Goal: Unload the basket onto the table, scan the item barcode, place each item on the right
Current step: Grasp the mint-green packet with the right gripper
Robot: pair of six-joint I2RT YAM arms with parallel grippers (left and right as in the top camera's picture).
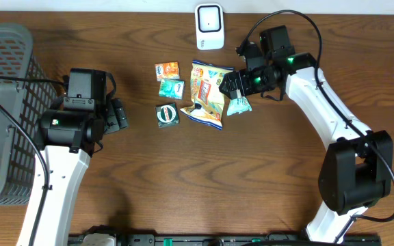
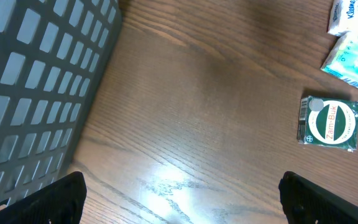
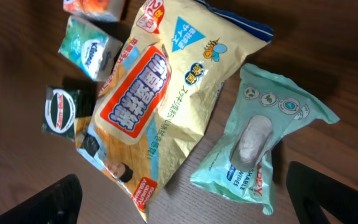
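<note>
A pick-up approach seems in hand: the right gripper [image 1: 232,83], wide open and empty, is held over the wipes [image 1: 239,104]. Lowering and closing are likely needed next. The left gripper [image 1: 119,115] is also open and empty.

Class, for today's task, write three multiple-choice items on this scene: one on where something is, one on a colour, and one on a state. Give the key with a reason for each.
1. Where is the scanner?
A. at the far edge of the table, beyond the floor wipes bag
B. at the near edge
C. at the right edge

2. What colour is the wipes pack?
A. red
B. pale green
C. black

3. What state is the right gripper in?
A. open, holding nothing
B. shut on the wipes pack
C. shut on the floor wipes bag

Key:
1 A, since the overhead view shows the scanner past the bag at the far edge.
2 B, since the wrapper is pale green in the right wrist view.
3 A, since its fingers stand wide apart above the packs and grip nothing.
</note>
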